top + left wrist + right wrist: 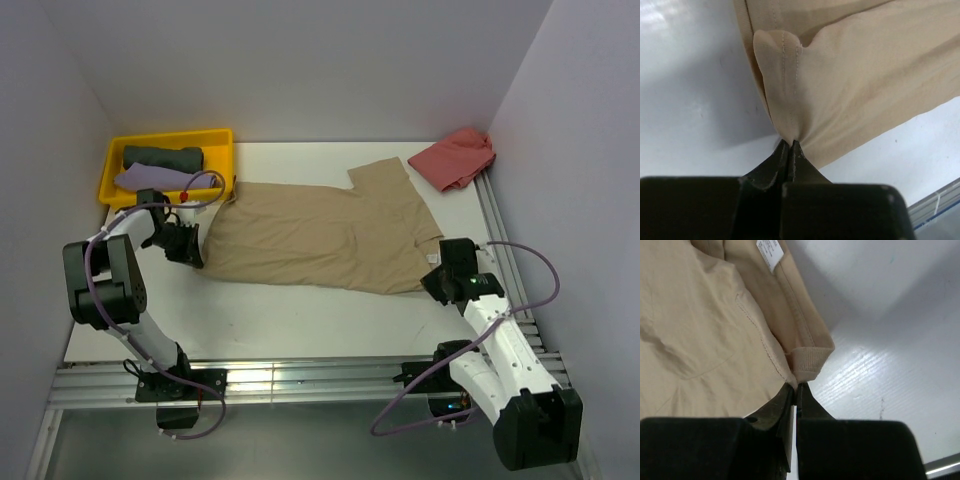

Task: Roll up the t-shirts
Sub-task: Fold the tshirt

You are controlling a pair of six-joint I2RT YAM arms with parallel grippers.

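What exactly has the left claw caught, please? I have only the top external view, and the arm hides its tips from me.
Observer: In the left wrist view the left claw is shut, pinching a bunched-up fold of the tan t-shirt right at its stitched hem.
Operator: Thank you. Could you also tell me where on the shirt the right claw has hold?
Observer: In the right wrist view the right claw is shut on the cloth at the ribbed neckband, at the opposite end of the same shirt.
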